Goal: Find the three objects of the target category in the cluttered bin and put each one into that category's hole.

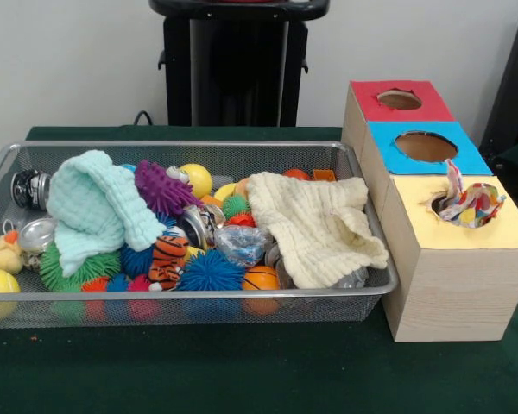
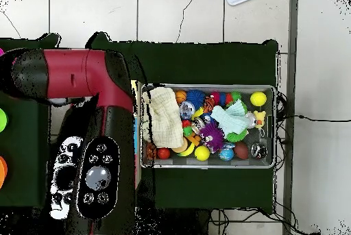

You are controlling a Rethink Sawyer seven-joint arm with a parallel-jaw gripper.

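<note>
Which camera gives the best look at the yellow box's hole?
The front view: the yellow box stands unobstructed, with a patterned cloth stuffed in its hole. In the overhead view the arm covers that spot, so the box and hole don't show.

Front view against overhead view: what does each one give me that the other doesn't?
Only the front view shows the wooden box with its red, blue and yellow holes, a patterned cloth stuffed in the yellow one. Only the overhead view shows the red arm, which covers the box side. Both show the mesh bin, the cream cloth and the mint cloth. Neither shows the claw.
</note>
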